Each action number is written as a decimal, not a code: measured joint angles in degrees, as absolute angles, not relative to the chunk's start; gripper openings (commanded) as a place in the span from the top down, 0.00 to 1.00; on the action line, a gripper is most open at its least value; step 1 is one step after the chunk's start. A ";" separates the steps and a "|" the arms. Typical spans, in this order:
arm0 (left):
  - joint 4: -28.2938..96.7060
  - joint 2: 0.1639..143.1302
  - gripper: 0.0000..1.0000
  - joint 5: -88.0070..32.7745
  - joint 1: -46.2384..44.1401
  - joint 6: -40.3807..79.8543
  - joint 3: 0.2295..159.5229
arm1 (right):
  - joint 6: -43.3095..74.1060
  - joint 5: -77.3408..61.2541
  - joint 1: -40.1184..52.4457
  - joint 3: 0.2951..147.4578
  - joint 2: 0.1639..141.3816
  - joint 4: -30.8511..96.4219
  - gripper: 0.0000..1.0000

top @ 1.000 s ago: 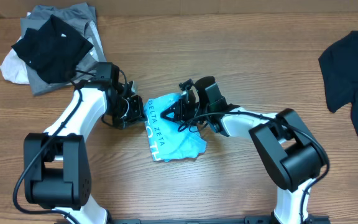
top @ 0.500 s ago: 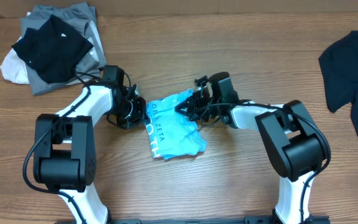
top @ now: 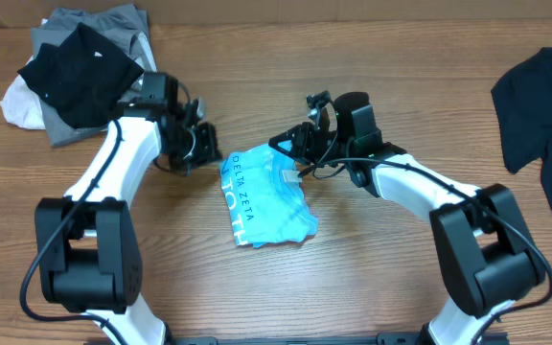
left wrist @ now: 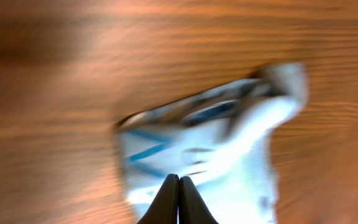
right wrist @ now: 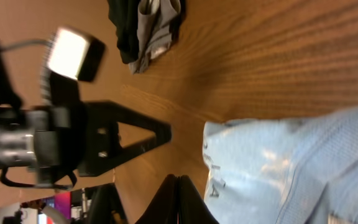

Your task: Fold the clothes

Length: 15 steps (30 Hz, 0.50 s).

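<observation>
Light blue T-shirt [top: 264, 196] lies crumpled and partly folded near the middle of the wooden table [top: 401, 57], with dark navy "DELTA ZETA" lettering running along its left border. Left gripper [top: 202, 146] sits just off the shirt's far-left corner, toward the table's left edge. In the left wrist view its fingers [left wrist: 178, 186] are pressed together with nothing seen between them, and the shirt [left wrist: 229, 143] shows beyond the tips, heavily blurred. Right gripper [top: 286, 146] is at the shirt's far edge, over its peaked corner. In the right wrist view its tips [right wrist: 178, 186] are likewise closed and empty, with the blue cloth [right wrist: 291, 168] just to one side; contact cannot be judged. A heap sits at the table's far-left corner, well apart from both grippers: black garment [top: 80, 72] on top, grey garment [top: 113, 24] beneath, off-white cloth [top: 17, 103] showing at the left. Black T-shirt [top: 544, 86] is spread at the right edge, partly out of view.
</observation>
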<state>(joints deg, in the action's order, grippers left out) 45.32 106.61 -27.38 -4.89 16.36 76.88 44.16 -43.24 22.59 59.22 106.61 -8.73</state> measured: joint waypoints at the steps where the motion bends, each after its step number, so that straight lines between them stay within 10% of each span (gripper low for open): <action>1: 44.58 106.48 0.96 -27.81 -5.89 16.36 77.21 | 44.31 -43.29 22.61 59.27 106.43 -7.35 0.96; 15: 38.79 114.50 0.95 -27.18 -13.37 17.08 77.30 | 35.70 -47.29 24.32 59.09 106.50 21.65 0.96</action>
<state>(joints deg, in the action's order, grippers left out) 38.79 114.50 -27.18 -13.37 17.08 77.30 35.70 -47.29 24.32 59.09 106.50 21.65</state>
